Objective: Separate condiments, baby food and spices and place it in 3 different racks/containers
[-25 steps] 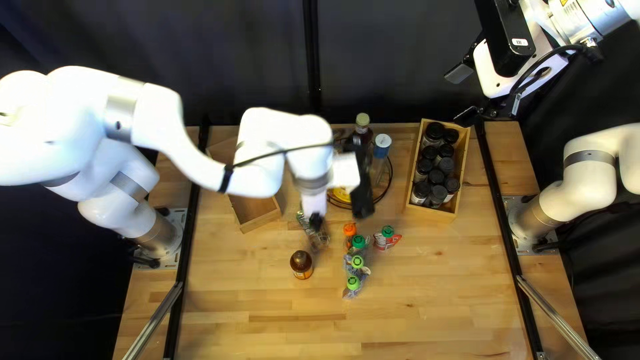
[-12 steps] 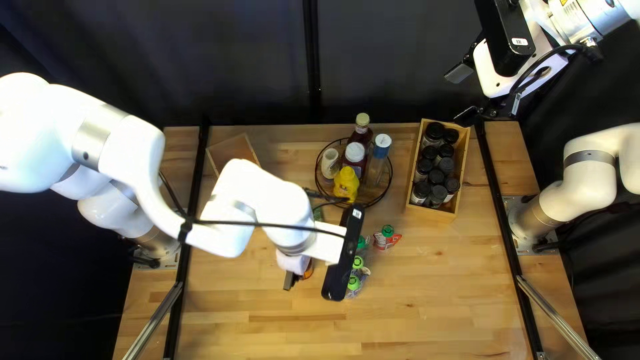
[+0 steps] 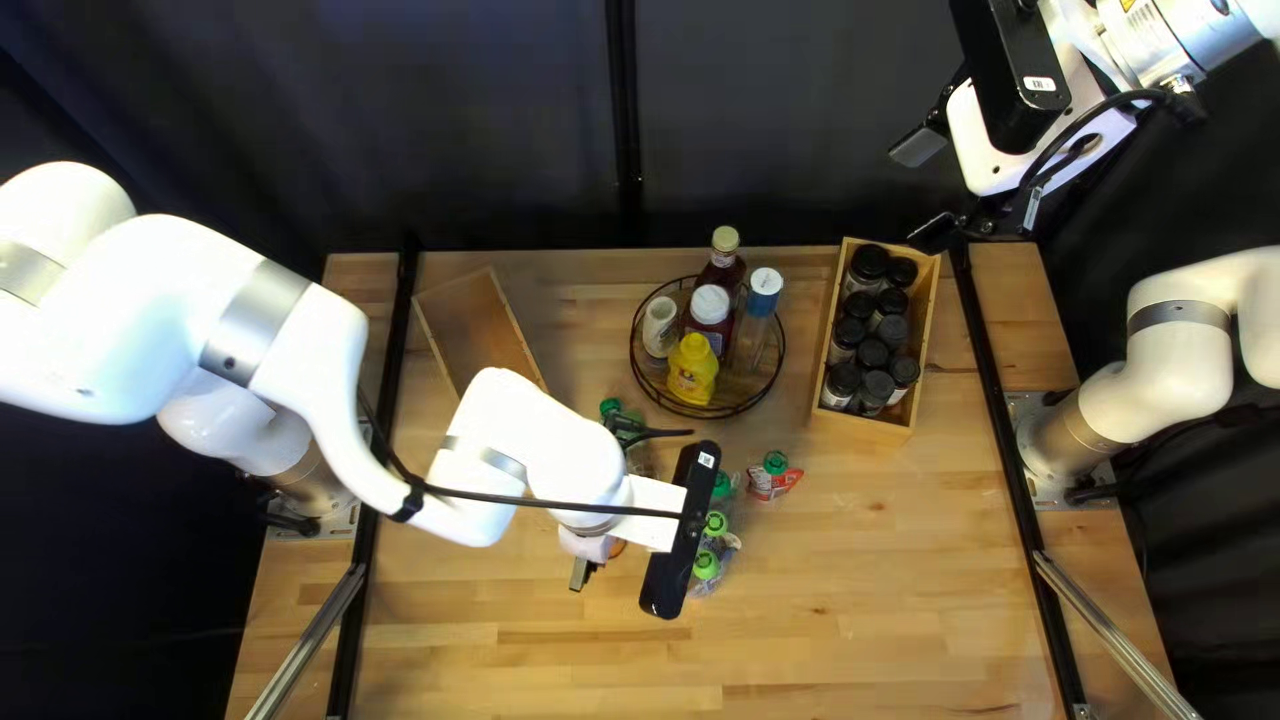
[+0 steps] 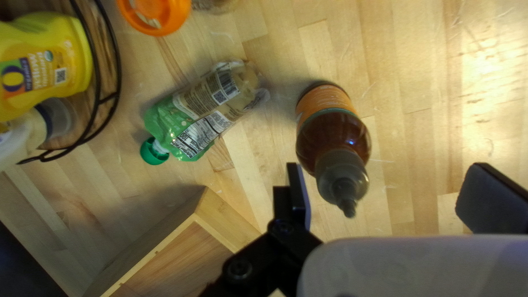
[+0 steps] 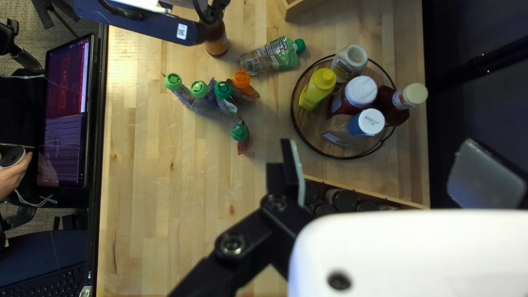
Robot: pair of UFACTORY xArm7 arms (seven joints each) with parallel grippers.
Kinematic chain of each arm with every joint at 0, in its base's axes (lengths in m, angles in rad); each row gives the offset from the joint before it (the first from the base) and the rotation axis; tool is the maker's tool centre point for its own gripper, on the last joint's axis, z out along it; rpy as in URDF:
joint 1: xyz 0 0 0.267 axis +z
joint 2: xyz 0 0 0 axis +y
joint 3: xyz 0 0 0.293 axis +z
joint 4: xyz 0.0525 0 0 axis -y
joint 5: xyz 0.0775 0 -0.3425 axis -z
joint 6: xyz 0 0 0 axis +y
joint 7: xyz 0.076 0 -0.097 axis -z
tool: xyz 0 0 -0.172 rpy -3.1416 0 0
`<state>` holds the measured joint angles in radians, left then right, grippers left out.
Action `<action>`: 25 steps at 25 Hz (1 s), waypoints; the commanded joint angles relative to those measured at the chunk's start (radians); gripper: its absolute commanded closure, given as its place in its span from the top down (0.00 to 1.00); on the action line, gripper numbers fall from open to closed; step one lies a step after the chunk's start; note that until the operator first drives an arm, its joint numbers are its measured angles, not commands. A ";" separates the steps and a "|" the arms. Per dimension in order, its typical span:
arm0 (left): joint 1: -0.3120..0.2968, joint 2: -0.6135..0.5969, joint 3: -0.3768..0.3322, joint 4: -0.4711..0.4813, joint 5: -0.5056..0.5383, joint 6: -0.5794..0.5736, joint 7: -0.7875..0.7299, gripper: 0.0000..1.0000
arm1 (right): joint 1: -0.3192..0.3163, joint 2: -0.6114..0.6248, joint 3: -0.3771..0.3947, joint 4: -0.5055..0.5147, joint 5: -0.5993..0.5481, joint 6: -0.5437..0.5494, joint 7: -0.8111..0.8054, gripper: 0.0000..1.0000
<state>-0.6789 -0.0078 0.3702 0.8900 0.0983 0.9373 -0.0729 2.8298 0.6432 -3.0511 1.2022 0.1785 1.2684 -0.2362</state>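
Over the brown bottle, largely hiding it in the top left view, is my left gripper point(image 3: 587, 570). The left wrist view shows this gripper point(image 4: 388, 192) open, with the brown bottle point(image 4: 333, 137) upright just ahead, nearer one finger and not held. A green pouch point(image 4: 203, 110) lies beside it. Several capped pouches point(image 3: 716, 524) and a red one point(image 3: 774, 476) are at mid-table. Condiments, including a yellow bottle point(image 3: 692, 370), stand in the round wire rack point(image 3: 707, 412); dark-lidded jars point(image 3: 874, 354) fill a wooden box point(image 3: 860, 430). My right gripper point(image 3: 930, 190), open point(image 5: 388, 173), hangs beyond that box.
An empty-looking wooden box point(image 3: 483, 327) stands at the left, partly under my left arm. In the right wrist view, a person's hand point(image 5: 14, 176) and a screen point(image 5: 65, 110) are beyond the table's edge.
My left arm has swung from over the wire rack toward the near edge, its gripper now over the brown bottle. The rack's bottles have come into sight. My right arm has stayed put.
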 commanded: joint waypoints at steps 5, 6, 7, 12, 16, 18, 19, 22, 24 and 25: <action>0.006 -0.018 0.005 -0.015 0.017 0.001 -0.013 0.00 | 0.000 0.000 0.000 0.000 0.000 0.000 0.000 1.00; 0.005 -0.024 0.003 -0.003 0.024 0.019 -0.019 0.00 | 0.000 0.000 0.000 0.000 0.000 0.000 0.000 1.00; 0.005 -0.031 0.001 0.015 0.031 0.043 -0.024 0.00 | 0.000 0.000 0.000 0.000 0.000 0.000 0.000 1.00; 0.003 -0.038 -0.003 0.163 0.037 0.198 -0.014 0.00 | 0.000 0.000 0.000 0.000 0.000 0.000 0.000 1.00; 0.017 -0.037 0.008 0.288 0.062 0.316 -0.017 0.00 | 0.000 0.000 0.000 0.000 0.000 0.000 0.000 1.00; 0.028 -0.055 0.015 0.327 0.080 0.355 -0.029 0.00 | 0.000 0.000 0.000 0.000 0.000 0.000 0.000 1.00; 0.035 -0.067 0.019 0.345 0.092 0.372 -0.036 0.00 | 0.000 0.000 0.000 0.000 0.000 0.000 0.000 1.00; 0.062 -0.087 0.040 0.393 0.126 0.397 -0.057 0.00 | 0.000 0.000 0.000 0.000 0.000 0.000 0.000 1.00; 0.084 -0.082 0.063 0.412 0.138 0.384 -0.055 0.00 | 0.000 0.000 0.000 0.000 0.000 0.000 0.000 1.00; 0.089 -0.079 0.068 0.415 0.142 0.378 -0.055 0.00 | 0.000 0.000 0.000 0.000 0.000 0.000 0.000 1.00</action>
<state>-0.6097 -0.0893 0.4188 1.2859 0.2254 1.3236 -0.1254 2.8298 0.6433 -3.0511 1.2022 0.1785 1.2684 -0.2362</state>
